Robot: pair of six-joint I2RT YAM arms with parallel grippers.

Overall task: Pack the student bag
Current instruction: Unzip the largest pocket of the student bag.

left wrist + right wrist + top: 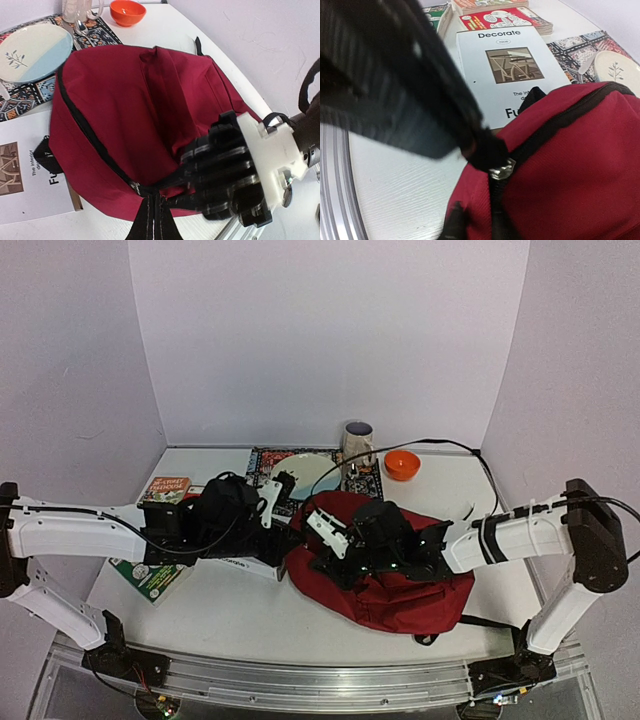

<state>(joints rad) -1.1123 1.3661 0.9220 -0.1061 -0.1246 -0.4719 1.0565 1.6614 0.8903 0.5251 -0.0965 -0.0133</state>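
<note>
The white table point(230, 615) has a faint wood grain and a metal rail along its near edge; plain pale lilac walls point(330, 330) close it in on three sides. The student bag point(420, 590) lies flat on the table toward the right arm's side, dark red with a black zipper running along its rim.

Left gripper point(150, 212): its fingers are pressed together at the bag's rim, just beside the metal zipper slider point(135, 188). Right gripper point(174, 181): it reaches over the bag to that same slider, one finger's tip point(485, 150) touching it – whether the pair pinches it I cannot tell.

Beyond the bag lies a patterned placemat point(262, 462) carrying a pale plate point(35, 50), half blue, with a leaf sprig. A spoon point(82, 27) and a mug point(357, 440) are at the mat's far end, and an orange bowl point(402, 465) sits just past them. A white "Decorate" booklet point(505, 65) lies against the bag's zipper side – partly under it – and a stack of paperbacks point(505, 17) is beyond the booklet.
</note>
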